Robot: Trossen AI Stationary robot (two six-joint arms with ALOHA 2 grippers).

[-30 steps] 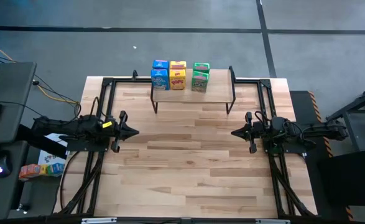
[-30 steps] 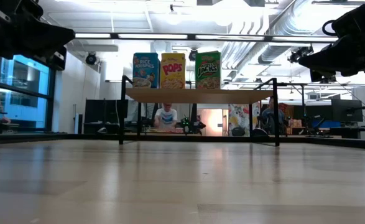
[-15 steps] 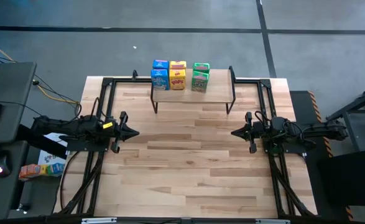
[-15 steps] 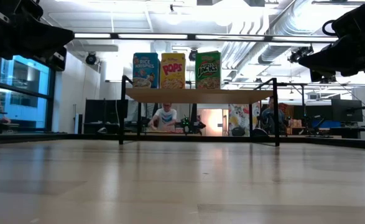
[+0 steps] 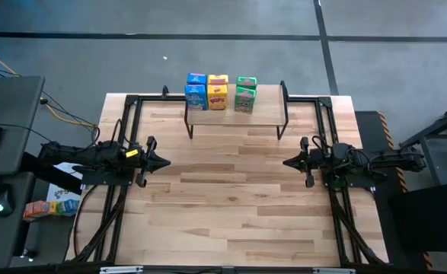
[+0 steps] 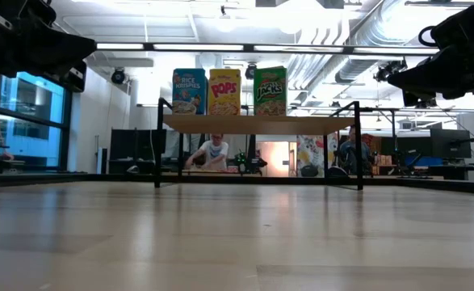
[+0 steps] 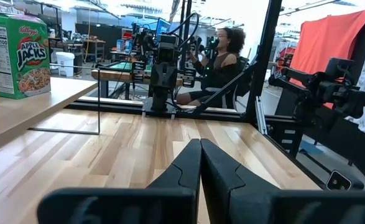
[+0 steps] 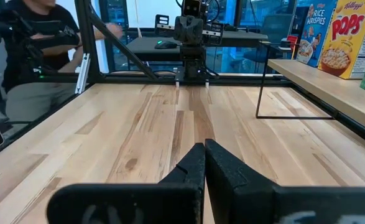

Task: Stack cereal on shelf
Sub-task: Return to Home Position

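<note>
Lined up upright on the shelf [image 5: 265, 114], top centre: blue, yellow and green cereal boxes [image 5: 218, 92]. Mid-left, left tool [image 5: 165, 161]; mid-right, right tool [image 5: 287, 162]; both pinched together, empty, above the table [image 5: 231, 205].

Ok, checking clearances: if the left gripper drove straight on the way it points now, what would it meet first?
Probably the right gripper, which faces it tip to tip across the tabletop. The left gripper points along a line that seems to pass in front of the shelf, not into it.

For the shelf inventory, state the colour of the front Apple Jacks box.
Green; the front Apple Jacks box shows best in the low view.
</note>
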